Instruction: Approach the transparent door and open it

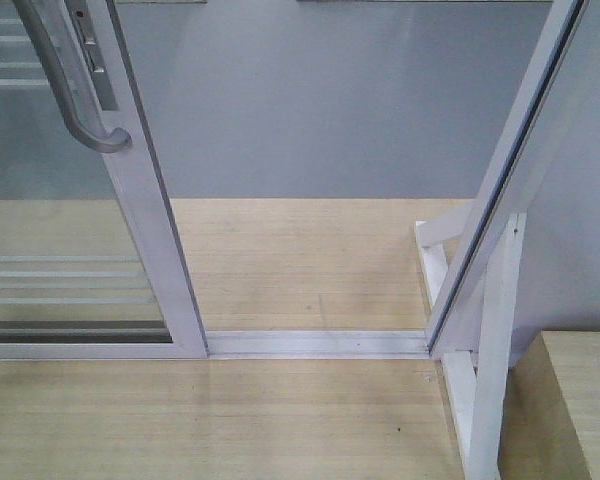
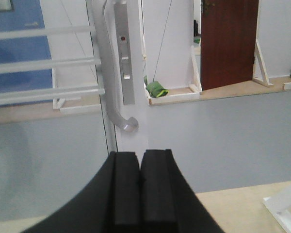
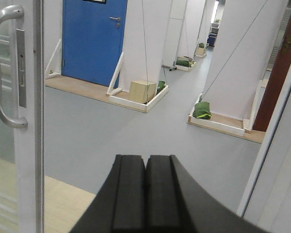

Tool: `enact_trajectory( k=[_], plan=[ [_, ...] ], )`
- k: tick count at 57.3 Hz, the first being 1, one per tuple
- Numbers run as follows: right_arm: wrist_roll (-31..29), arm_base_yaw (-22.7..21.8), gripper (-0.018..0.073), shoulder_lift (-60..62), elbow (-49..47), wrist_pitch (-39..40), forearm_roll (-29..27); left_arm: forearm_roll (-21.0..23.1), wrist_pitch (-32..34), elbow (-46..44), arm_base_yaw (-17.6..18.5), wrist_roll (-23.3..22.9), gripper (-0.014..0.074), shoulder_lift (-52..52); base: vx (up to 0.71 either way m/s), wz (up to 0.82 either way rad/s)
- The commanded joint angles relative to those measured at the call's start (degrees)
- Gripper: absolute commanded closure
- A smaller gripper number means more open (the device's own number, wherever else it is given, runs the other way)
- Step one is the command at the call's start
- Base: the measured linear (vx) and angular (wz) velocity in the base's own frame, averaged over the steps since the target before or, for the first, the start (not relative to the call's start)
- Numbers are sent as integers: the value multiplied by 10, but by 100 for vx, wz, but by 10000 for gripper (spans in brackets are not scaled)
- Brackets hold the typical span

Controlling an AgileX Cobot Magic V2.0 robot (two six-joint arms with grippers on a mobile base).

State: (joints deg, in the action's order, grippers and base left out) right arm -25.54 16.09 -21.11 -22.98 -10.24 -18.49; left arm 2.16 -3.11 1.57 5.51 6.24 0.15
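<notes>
We see the door [image 1: 145, 215] at the left of the front view, its white stile standing on the floor track [image 1: 315, 343] and its glass panel running off the left edge. A gap lies between this stile and the slanted post [image 1: 520, 170] at the right; grey floor [image 1: 320, 100] shows through it. The handle [image 1: 65, 80] curves off the stile beside a metal lock plate [image 2: 124, 53].

In the left wrist view, the left end effector [image 2: 139, 187] sits just below the handle's lower end, apart from it, with its black pads pressed together and nothing between them. In the right wrist view, the right end effector [image 3: 145, 194] also has its pads together, empty, facing the gap, with the door at its left. A blue door [image 3: 92, 39] stands far behind.
</notes>
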Motion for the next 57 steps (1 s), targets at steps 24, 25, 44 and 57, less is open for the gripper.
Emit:
enact_trajectory(
  k=[24,25,44,57],
  plan=[
    [-4,-3,561,-3,-17,43,-1,-3,20,11,2,5,603,-16,0,0],
    [-4,-3,561,-3,-17,43,-1,-3,20,11,2,5,603,-16,0,0],
    [-4,-3,561,-3,-17,43,-1,-3,20,11,2,5,603,-16,0,0],
    [-3,-3,561,-3,-16,42,27,-3,20,11,2,5,603,-16,0,0]
  ],
)
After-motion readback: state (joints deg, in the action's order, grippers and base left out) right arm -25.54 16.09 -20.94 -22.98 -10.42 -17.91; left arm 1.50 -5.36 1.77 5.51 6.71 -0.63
